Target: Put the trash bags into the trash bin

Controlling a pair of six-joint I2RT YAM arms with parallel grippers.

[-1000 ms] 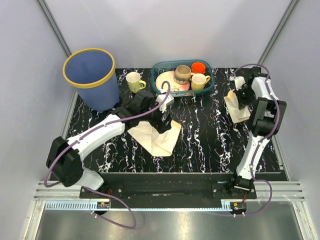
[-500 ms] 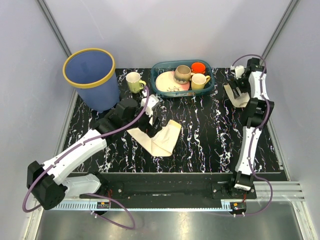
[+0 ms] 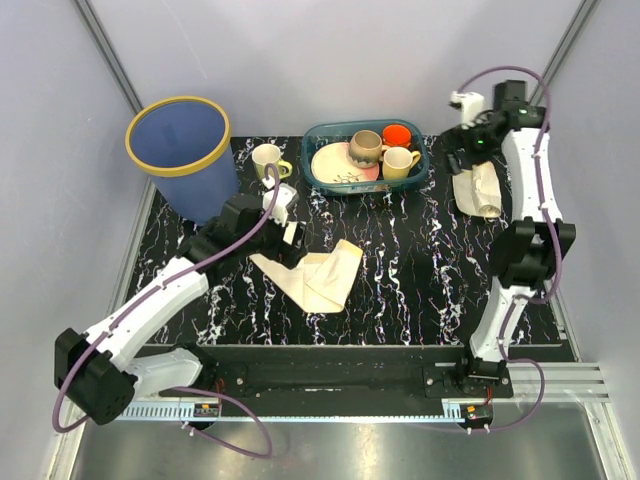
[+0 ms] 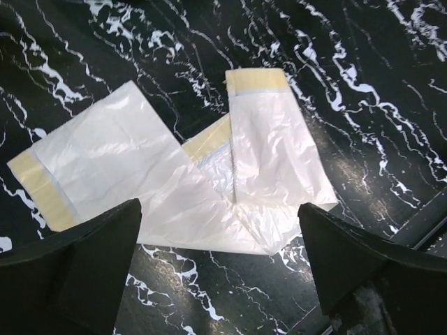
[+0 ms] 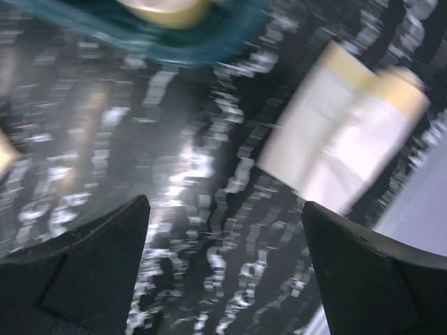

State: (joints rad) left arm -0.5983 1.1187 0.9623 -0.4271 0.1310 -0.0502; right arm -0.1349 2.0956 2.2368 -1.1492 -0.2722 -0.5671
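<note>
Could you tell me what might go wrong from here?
1. The large bag lies flat under the open left gripper; it may slide off the thin film.
2. The small bundle lies at the far right, the trash bin at far left: probably beyond reach of the right gripper.
3. The yellow mug beside the bin could get knocked.

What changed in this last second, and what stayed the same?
The right gripper opened, let go of the small bundle of trash bags and drew away toward the back; the bundle ended up slightly farther back. The left gripper, open throughout, pulled back leftward off the large trash bag. That bag, the trash bin, the dish basket and the mug beside it stayed put.
</note>
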